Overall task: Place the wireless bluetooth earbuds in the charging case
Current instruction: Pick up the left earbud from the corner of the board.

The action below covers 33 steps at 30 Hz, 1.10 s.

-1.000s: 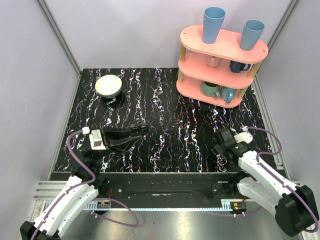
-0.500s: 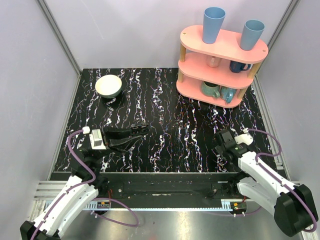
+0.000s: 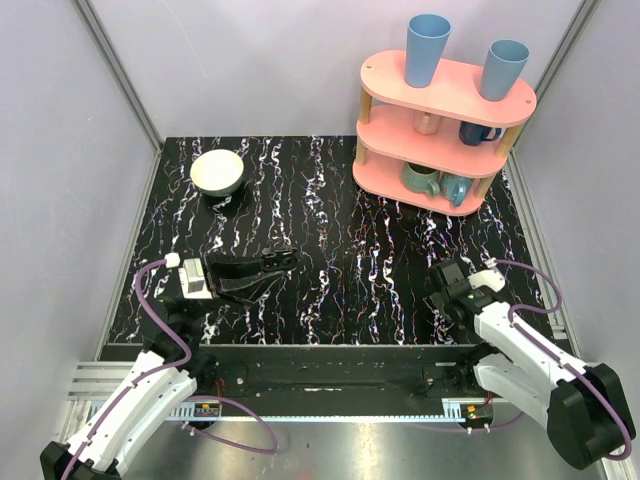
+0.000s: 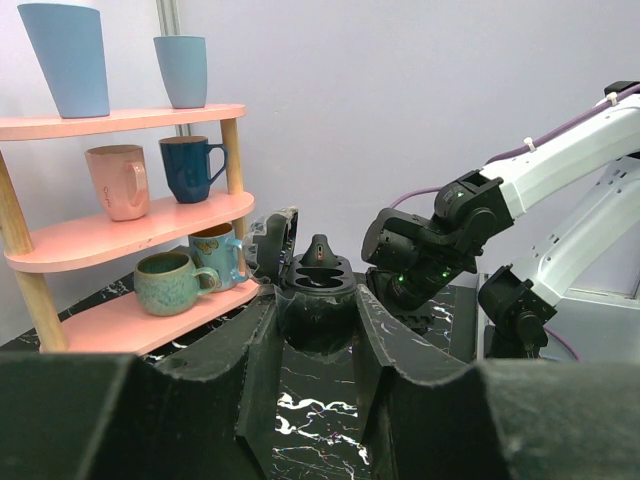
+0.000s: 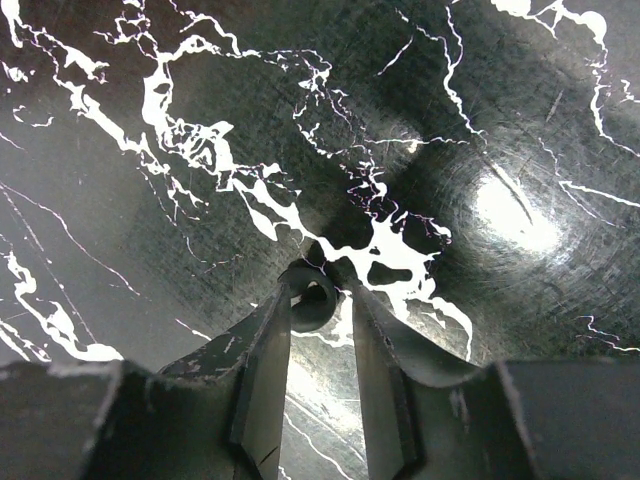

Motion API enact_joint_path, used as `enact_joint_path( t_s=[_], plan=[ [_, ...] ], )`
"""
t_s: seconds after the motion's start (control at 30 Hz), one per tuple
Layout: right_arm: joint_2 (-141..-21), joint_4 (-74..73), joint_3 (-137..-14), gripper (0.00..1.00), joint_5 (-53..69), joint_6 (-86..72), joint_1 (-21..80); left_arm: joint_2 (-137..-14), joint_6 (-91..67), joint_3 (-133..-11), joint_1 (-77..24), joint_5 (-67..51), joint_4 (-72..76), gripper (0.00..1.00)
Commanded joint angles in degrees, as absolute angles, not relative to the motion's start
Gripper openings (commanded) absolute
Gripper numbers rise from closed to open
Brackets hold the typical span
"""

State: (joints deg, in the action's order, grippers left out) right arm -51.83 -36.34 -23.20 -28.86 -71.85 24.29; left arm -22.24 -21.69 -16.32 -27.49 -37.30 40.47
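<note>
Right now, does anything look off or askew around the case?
One thing: the earbud in the open case held by the left pincer stands up proud of its socket, seemingly not seated. Nothing else stands out.

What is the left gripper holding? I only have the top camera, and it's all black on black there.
Observer: The left wrist camera shows the left gripper shut on a dark charging case, its lid swung open.
Operator: Anything in the case yet?
Observer: One small dark earbud stands up out of it; whether the other well is filled I cannot tell.
Operator: And the right gripper?
Observer: Its wrist camera shows a small dark rounded piece, seemingly the second earbud, between the fingers, close to the table. Whether both fingers press it I cannot tell.
</note>
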Motion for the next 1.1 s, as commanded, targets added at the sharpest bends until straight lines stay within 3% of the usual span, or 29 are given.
enact_joint_path(
  t_s=[0.0, 0.87, 1.07],
  plan=[
    [-53.52, -34.81, -23.64, 0.38, -29.71, -73.39, 23.82, -22.15, -22.06, -17.31, -27.51, -37.62, 43.68, 0.00],
    [-58.36, -26.81, -22.68, 0.33, -26.98, -70.40, 23.82, -21.71, -22.06, -17.05, -27.51, -37.09, 43.33, 0.00],
    [-58.27, -26.02, -22.68, 0.25, -27.25, -69.52, 23.82, -21.71, -22.06, -17.05, -27.60, -37.00, 43.24, 0.00]
  ],
)
